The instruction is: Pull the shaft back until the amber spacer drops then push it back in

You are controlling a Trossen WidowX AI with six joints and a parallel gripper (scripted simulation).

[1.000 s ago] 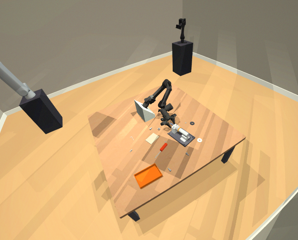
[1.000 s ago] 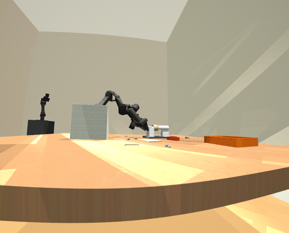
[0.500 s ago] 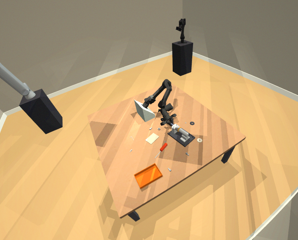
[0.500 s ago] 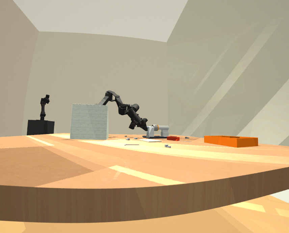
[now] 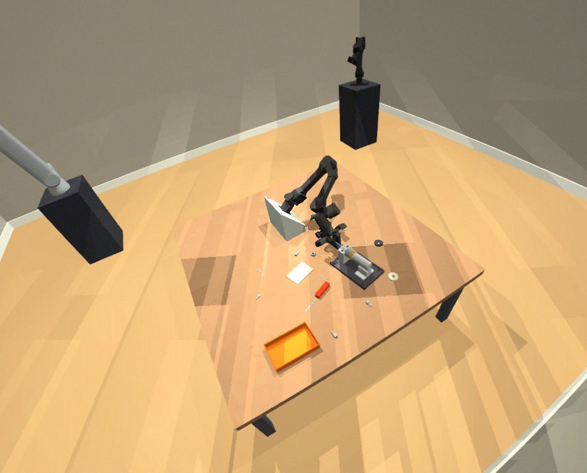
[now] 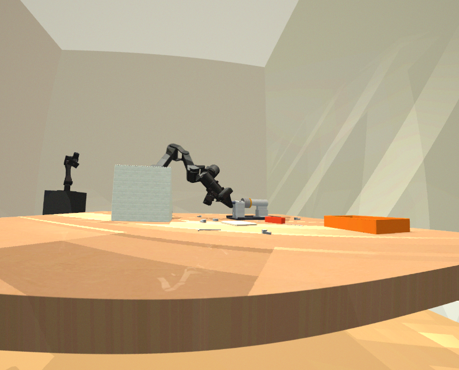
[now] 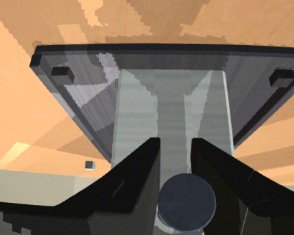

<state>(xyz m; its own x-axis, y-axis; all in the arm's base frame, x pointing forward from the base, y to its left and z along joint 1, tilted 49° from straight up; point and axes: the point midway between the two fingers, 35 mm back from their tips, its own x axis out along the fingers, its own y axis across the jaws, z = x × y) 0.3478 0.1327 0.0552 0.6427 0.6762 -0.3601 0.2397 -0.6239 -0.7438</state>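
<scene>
At the centre right of the top view, the end effector [image 5: 337, 243] [image 6: 232, 205] [image 7: 175, 147] is closed on the dark end of the shaft [image 7: 186, 202], which sticks out of the near upright of the fixture. The amber spacer [image 5: 352, 253] [image 6: 250, 202] is on the assembly, between that upright and the thick pale cylinder of the housing [image 5: 363, 261] [image 6: 260, 202], against the housing as far as the pictures show. So the grip is made, and, I judge, little else: the spacer has not dropped, and the short pull, the push back in and the release all remain. The grey spacers [image 6: 244, 202] beside the amber one must keep their place.

The wooden tabletop [image 5: 263, 325] [image 6: 114, 258] fills the middle of the top view, streaked with light and shadow. On it, the dark base plate [image 5: 363, 284] [image 6: 230, 217] [image 7: 168, 48] carries the fixture; the red-handled screwdriver [image 5: 322, 288] [image 6: 274, 219] lies below and left of it, and the orange tray [image 5: 293, 362] [image 6: 389, 226] sits lower still. Around them is a pale wood floor with beige walls, a grey arm [image 5: 21, 155] on a dark pedestal at the upper left, and a second black arm [image 5: 358, 55] [image 6: 68, 171] at the upper right of the top view.
</scene>
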